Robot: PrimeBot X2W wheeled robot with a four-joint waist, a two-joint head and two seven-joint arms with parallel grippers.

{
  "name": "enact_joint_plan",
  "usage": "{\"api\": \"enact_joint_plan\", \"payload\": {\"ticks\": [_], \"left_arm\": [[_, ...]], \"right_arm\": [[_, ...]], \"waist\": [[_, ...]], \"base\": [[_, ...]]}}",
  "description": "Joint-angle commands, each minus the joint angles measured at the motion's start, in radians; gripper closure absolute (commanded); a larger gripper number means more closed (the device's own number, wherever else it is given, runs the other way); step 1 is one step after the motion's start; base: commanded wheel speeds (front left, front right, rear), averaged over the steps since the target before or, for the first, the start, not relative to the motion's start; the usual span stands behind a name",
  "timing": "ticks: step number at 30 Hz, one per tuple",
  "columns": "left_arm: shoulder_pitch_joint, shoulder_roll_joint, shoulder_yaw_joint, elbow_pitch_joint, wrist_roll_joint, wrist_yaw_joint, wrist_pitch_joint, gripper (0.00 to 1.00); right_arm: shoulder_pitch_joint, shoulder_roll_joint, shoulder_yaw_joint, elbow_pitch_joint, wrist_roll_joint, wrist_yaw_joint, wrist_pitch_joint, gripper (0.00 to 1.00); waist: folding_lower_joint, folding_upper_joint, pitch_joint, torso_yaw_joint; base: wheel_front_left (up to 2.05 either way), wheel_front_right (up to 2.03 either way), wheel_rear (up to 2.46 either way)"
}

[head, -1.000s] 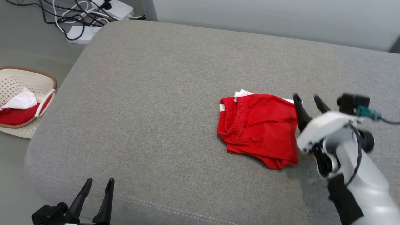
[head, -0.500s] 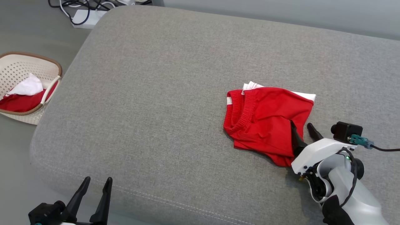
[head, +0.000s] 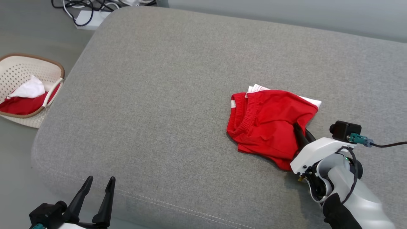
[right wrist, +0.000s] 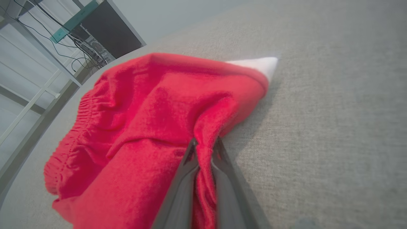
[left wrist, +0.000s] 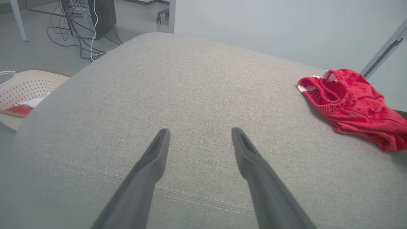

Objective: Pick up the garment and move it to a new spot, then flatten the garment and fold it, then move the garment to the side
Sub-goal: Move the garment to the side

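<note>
The garment (head: 267,122) is a pair of red shorts with white trim, lying crumpled on the right half of the grey cushion (head: 165,95). My right gripper (head: 302,130) is shut on the garment's right edge; in the right wrist view a fold of the red garment (right wrist: 152,127) is pinched between the two dark fingers (right wrist: 187,165). My left gripper (head: 97,186) stands open at the lower left over the cushion's front edge, with nothing between its fingers (left wrist: 152,159). From the left wrist the garment (left wrist: 353,105) lies far to the right.
A cream perforated basket (head: 19,66) with red and white cloth sits on the floor left of the cushion. Cables and a power strip (head: 89,16) lie on the floor at the back left. A pale wall runs behind the cushion.
My right gripper came down to the garment's right edge and shut on a fold of it; the cloth there has bunched up. The head camera shifted. My left gripper stayed open.
</note>
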Motion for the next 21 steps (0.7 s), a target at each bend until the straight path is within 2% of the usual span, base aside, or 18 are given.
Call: {"api": "enact_joint_plan", "payload": {"ticks": [1,9,21], "left_arm": [[-0.035,0.021,0.041,-0.023,0.003,-0.007,-0.01,0.0],[-0.007,-0.009,0.067,-0.054,0.057,-0.007,-0.01,0.0],[0.041,-0.046,0.093,-0.117,0.131,-0.007,-0.01,0.0]], "right_arm": [[-0.014,0.015,0.009,0.0,0.002,0.002,-0.02,1.0],[0.093,0.015,-0.109,-0.078,-0.051,0.002,-0.021,1.0],[0.32,0.015,-0.184,-0.253,-0.09,0.002,-0.021,1.0]], "waist": [[0.0,0.0,-0.019,-0.013],[0.0,0.0,-0.094,-0.114],[0.0,0.0,-0.145,-0.379]], "base": [[0.0,0.0,0.0],[0.0,0.0,0.0],[0.0,0.0,0.0]]}}
